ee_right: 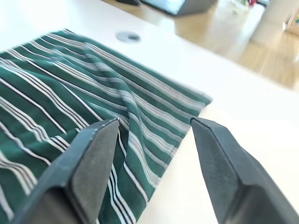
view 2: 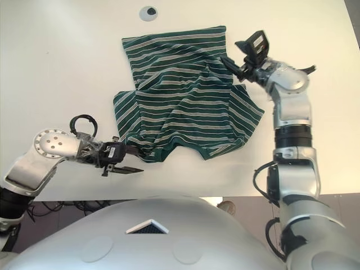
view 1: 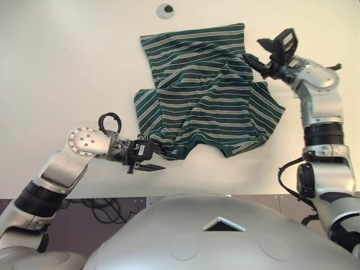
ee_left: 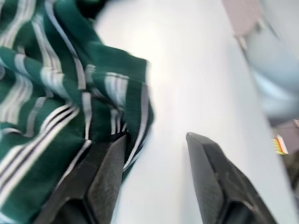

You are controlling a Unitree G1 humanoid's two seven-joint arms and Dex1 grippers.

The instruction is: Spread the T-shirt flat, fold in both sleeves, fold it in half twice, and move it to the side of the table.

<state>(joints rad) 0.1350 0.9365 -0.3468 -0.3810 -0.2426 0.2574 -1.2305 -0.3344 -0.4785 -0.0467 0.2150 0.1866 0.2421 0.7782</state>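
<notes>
White table [view 1: 56, 67] bears the nearly flat T-shirt [view 1: 208, 95], its shape plain despite some wrinkles; left hand [view 1: 162, 159] and right hand [ee_right: 154, 123] both splayed.

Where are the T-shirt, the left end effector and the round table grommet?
T-shirt [view 1: 208, 95]: left eye view, middle of the striped cloth.
Left end effector [view 1: 160, 158]: left eye view, between its fingertips.
Grommet [view 1: 165, 10]: left eye view, its centre.
</notes>
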